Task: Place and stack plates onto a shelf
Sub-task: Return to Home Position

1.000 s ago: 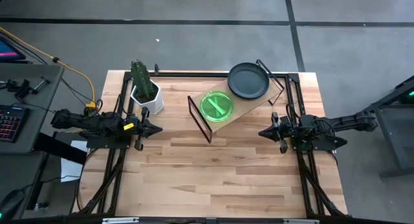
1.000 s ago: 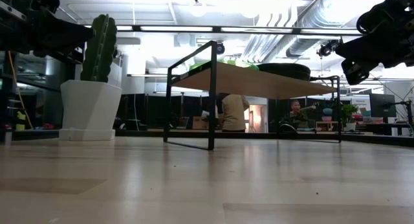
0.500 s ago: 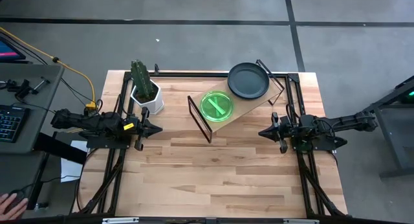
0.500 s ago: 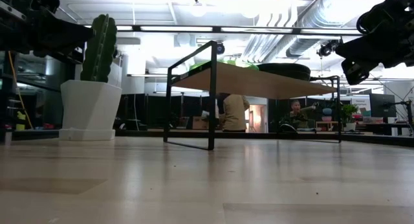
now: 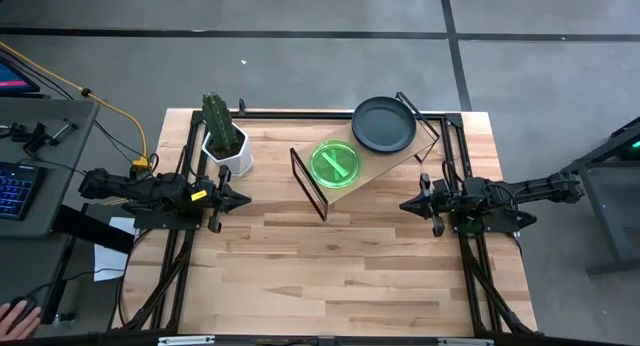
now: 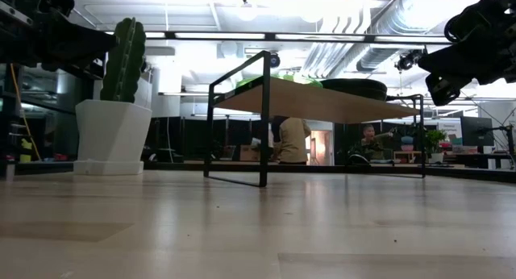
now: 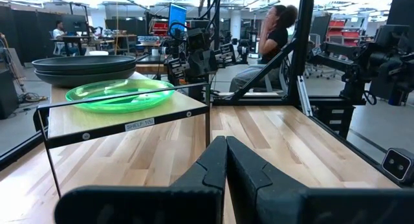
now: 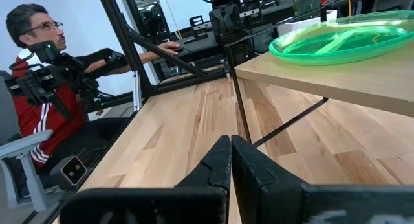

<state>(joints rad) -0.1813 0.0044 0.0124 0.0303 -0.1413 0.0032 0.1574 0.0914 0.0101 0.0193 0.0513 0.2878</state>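
Plates look all up on the shelf (image 5: 378,162), so I'd say the stacking part is done and this is the park-the-arms step.

Going left to right on the high view:

- The left tool (image 5: 245,198) hangs at about 9 o'clock of the tabletop (image 5: 330,266), pointing inward. Its wrist camera shows the fingers pressed together with nothing between them.
- The cactus pot (image 5: 228,151) sits at roughly 11 o'clock, just beyond that tool.
- The shelf stands at around 12 to 1 o'clock, turned at a slant. The green plates (image 5: 334,164) are on its 9 o'clock end and the dark plates (image 5: 383,124) on its 2 o'clock end, side by side. I can't count the layers in either pile from here.
- The right tool (image 5: 405,204) is at 3 o'clock, facing the left one. Its fingers are also together and empty, well apart from the shelf.

My guess is the next move calls for almost nothing. Both arms just settle into their rest pose and keep clear of the shelf's wire legs so the piles don't get nudged.
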